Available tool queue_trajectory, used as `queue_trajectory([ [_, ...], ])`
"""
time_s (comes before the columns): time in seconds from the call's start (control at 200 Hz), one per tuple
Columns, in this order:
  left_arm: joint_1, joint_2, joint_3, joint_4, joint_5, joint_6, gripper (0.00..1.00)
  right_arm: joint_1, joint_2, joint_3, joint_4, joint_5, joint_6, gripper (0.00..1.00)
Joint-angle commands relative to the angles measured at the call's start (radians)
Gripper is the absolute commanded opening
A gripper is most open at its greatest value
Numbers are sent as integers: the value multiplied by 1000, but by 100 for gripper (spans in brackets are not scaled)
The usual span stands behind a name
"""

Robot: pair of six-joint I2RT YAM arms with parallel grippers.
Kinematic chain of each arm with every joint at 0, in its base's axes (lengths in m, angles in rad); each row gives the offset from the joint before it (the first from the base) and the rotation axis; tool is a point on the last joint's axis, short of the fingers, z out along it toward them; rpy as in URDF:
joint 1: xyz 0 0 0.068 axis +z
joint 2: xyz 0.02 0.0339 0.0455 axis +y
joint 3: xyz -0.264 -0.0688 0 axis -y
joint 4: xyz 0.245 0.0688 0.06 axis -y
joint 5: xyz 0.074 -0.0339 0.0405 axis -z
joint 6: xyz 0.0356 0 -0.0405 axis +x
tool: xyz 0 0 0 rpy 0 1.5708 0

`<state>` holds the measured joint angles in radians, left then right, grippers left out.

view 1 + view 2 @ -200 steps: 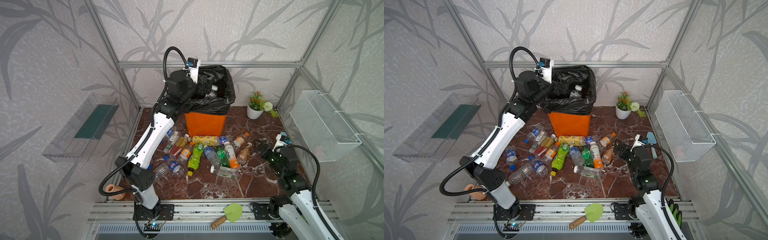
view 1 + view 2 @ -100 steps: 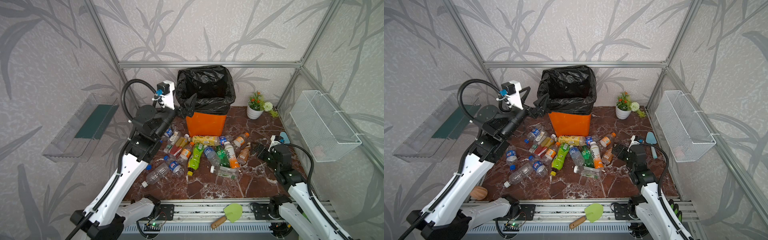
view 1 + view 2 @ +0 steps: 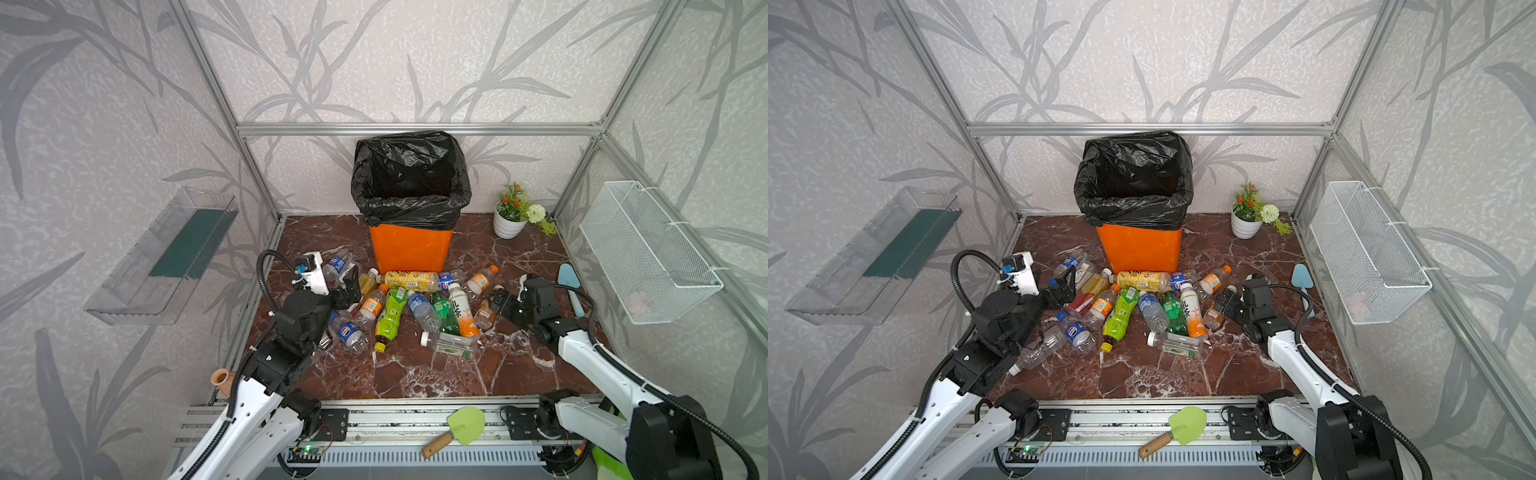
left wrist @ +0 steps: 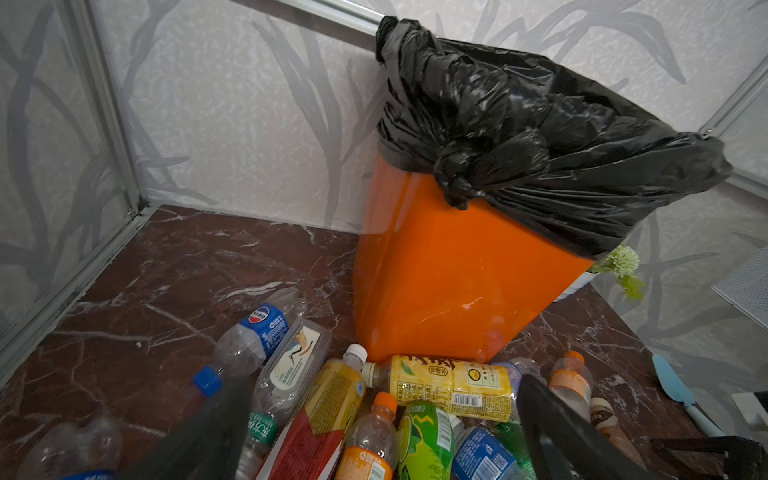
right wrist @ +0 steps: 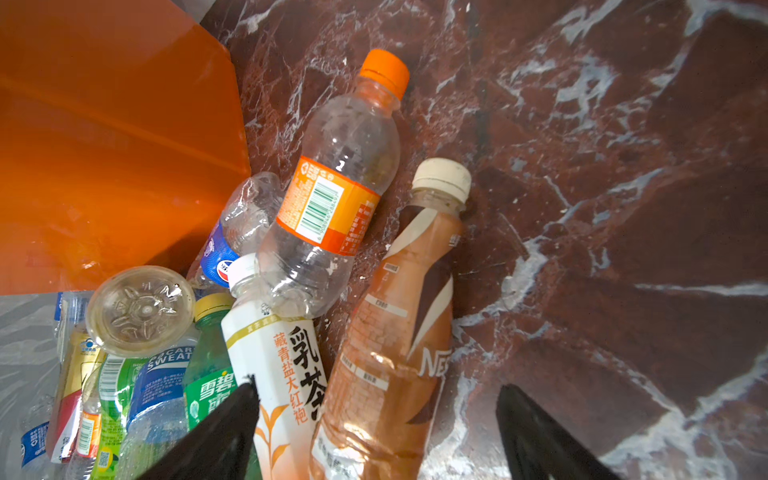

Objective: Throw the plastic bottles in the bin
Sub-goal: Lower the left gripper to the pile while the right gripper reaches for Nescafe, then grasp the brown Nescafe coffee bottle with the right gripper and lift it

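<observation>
Right wrist view: pick-up step. Right fingers (image 5: 220, 432) stand wide and empty, straddling the brown bottle (image 5: 395, 332) marked "NES…" at the heap's right edge. Next they would need to lower and close across its body without catching the white bottle (image 5: 278, 365) touching it, printed 乳茶. Left fingers (image 4: 552, 428), wide and empty, hover over the heap's left side. Bottles (image 3: 415, 307) lie mid-way across the table (image 3: 415, 382), before the bin (image 3: 409, 249) at its back edge. Also legible: "SWEAT", 雪碧, a Pepsi logo.

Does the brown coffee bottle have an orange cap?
No, the brown bottle has a cream-white cap; the orange cap is on the clear bottle lying beside it.
</observation>
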<state>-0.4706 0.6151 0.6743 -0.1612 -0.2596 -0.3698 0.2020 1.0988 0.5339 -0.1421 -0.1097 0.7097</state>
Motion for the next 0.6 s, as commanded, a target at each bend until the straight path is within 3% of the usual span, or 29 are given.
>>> queue_trajectory([
  [0.0, 3, -19, -2, -26, -73, -67, 99, 20, 58, 32, -13, -1, -2, 89],
  [0.25, 2, 18, -4, -32, -55, -92, 99, 28, 146, 69, -33, 27, -34, 84],
  [0.595, 1, 12, -4, -31, -44, -83, 99, 30, 256, 91, -21, 0, -32, 84],
])
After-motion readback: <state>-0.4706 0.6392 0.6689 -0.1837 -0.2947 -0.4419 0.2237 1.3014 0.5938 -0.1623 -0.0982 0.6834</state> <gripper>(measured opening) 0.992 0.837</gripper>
